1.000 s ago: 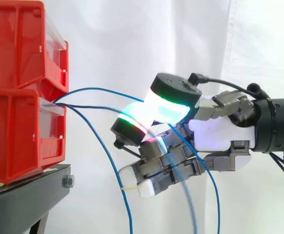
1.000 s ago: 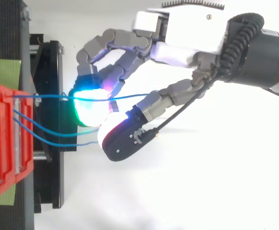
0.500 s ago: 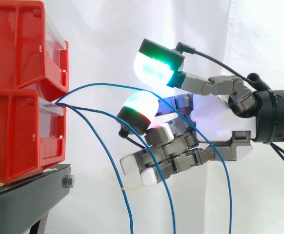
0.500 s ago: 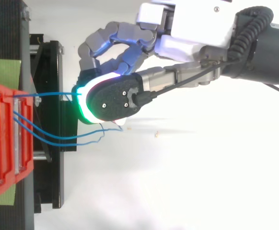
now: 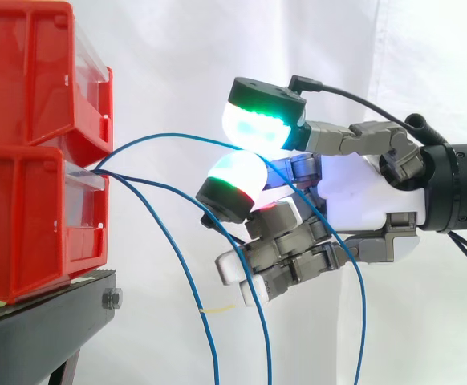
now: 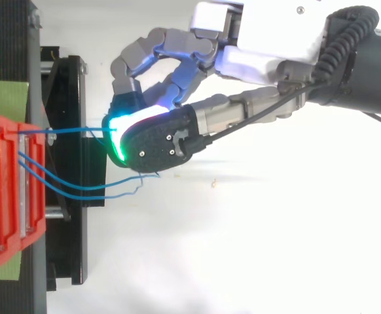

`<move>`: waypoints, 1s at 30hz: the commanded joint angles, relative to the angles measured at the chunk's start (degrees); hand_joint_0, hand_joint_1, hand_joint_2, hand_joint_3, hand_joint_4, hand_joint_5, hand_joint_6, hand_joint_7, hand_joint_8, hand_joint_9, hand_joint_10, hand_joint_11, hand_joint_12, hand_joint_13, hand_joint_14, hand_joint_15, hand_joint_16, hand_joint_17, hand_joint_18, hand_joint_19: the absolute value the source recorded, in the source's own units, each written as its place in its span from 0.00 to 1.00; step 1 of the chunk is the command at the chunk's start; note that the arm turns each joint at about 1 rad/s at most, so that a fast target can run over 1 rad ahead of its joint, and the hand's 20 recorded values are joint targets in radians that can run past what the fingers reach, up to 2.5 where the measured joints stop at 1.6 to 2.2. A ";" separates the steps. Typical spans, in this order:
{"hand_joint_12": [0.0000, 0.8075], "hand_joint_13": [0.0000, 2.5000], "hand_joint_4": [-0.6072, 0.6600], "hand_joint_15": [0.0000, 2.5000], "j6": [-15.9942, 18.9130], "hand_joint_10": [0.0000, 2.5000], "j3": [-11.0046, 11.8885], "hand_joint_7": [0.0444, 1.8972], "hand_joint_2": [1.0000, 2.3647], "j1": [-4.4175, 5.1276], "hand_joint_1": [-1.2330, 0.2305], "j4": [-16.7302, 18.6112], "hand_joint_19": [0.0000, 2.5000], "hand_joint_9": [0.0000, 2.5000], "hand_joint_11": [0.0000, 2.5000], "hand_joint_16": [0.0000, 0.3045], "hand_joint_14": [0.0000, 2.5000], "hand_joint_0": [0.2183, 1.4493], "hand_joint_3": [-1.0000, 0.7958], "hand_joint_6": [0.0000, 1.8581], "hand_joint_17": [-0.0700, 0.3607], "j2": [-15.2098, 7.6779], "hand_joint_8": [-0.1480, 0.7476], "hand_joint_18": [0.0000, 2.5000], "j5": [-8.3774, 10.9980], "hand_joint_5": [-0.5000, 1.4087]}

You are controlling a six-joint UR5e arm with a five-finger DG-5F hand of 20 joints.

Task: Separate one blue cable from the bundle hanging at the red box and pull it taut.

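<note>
Cable [image 5: 161, 136] on top arcs from the red box [image 5: 33, 216] into the hand [image 5: 362, 200], pinched between two glowing pads [image 5: 257, 128] near the box. Pulling risks snagging the slack cable [image 5: 267, 353] crossing the lower fingers [image 5: 298, 269].

Legible text, labels, brands, numbers, signs: 0 could be read.
Red bins [image 5: 25, 192], outer walls and clear drawer fronts: no readable marking in the side or top view.
Black stand [image 6: 66, 216]: plain, no readable print.
Green strip [image 6: 4, 98] beside the bins, seen from above: blank as far as could be told.
</note>
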 commanded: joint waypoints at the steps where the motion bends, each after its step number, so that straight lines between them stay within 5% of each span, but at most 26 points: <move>1: 0.48 0.34 0.61 0.30 0.00 0.00 0.00 0.58 0.00 -0.06 0.33 -0.06 0.21 0.44 0.54 0.15 0.01 0.36 0.33 0.49 0.40 0.02 0.55 0.28 -0.07 0.16; 13: 0.47 0.39 0.60 0.38 0.00 0.00 0.00 0.57 0.00 -0.24 0.32 -0.24 0.23 0.45 0.60 0.15 0.01 0.39 0.28 0.49 0.40 0.02 0.53 0.31 -0.16 0.16; 19: 0.44 0.45 0.61 0.52 0.09 0.00 0.00 0.56 0.00 -0.59 0.33 -0.24 0.29 0.44 0.63 0.15 0.01 0.38 0.28 0.49 0.40 0.02 0.53 0.34 -0.59 0.16; 26: 0.44 0.49 0.64 0.61 0.00 0.00 0.00 0.52 0.00 -0.59 0.38 0.02 0.35 0.43 0.61 0.16 0.00 0.27 0.28 0.48 0.42 -0.07 0.55 0.37 -0.68 0.16; 29: 0.45 0.50 0.64 0.62 0.00 0.02 0.00 0.51 0.00 -0.59 0.42 -0.06 0.35 0.43 0.60 0.17 0.00 0.24 0.28 0.48 0.43 -0.07 0.56 0.38 -0.68 0.16; 30: 0.45 0.51 0.65 0.64 0.00 0.12 0.00 0.51 0.00 -0.59 0.43 -0.06 0.35 0.42 0.59 0.17 0.00 0.24 0.28 0.48 0.43 0.02 0.54 0.38 -0.68 0.16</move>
